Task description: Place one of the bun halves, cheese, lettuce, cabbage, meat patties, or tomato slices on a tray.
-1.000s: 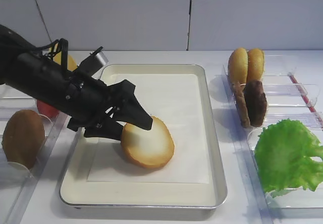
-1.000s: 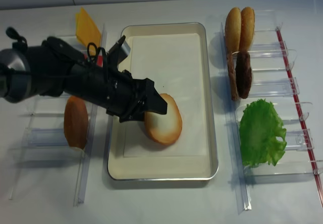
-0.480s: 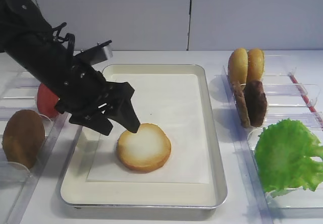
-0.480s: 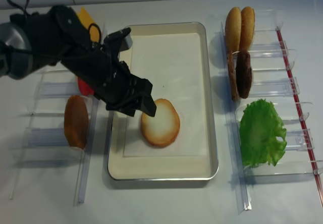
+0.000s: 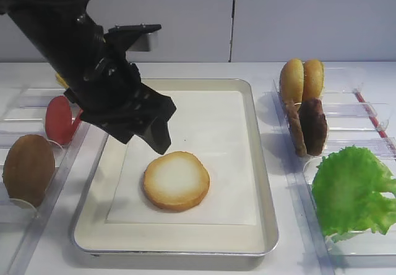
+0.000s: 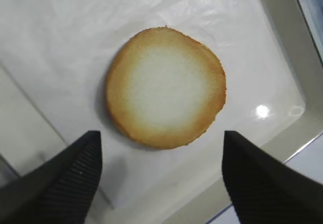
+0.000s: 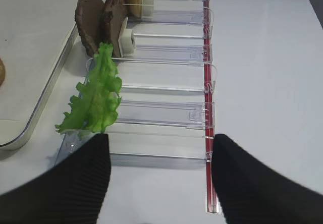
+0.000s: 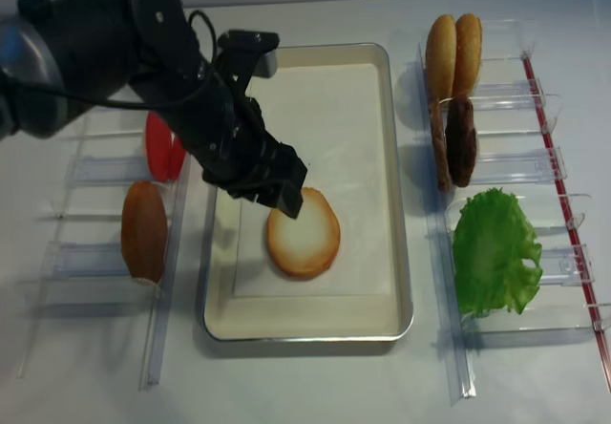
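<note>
The pale-faced bun half (image 5: 176,180) (image 8: 303,232) (image 6: 165,87) lies flat, cut face up, on the white paper in the tray (image 5: 185,241) (image 8: 305,324). My left gripper (image 5: 145,137) (image 8: 267,195) (image 6: 160,135) hangs open just above the bun's upper-left edge, apart from it, with nothing between its fingers. My right gripper (image 7: 160,143) is open and empty over bare table in front of the clear racks. The lettuce (image 5: 352,188) (image 7: 98,95), meat patties (image 5: 309,126) (image 7: 98,22) and tomato slices (image 5: 59,119) stand in racks. The cheese is hidden behind my left arm. Cabbage is out of view.
Two glossy golden bun halves (image 5: 302,80) stand in the right rack behind the patties. A dark brown domed bun half (image 5: 28,168) leans in the left rack. Clear plastic racks (image 7: 166,110) flank the tray on both sides, with a red strip (image 7: 207,98) along the right one.
My left gripper let go of the bun half, which tipped from leaning to lying flat on the paper. The gripper then rose and drew back toward the upper left.
</note>
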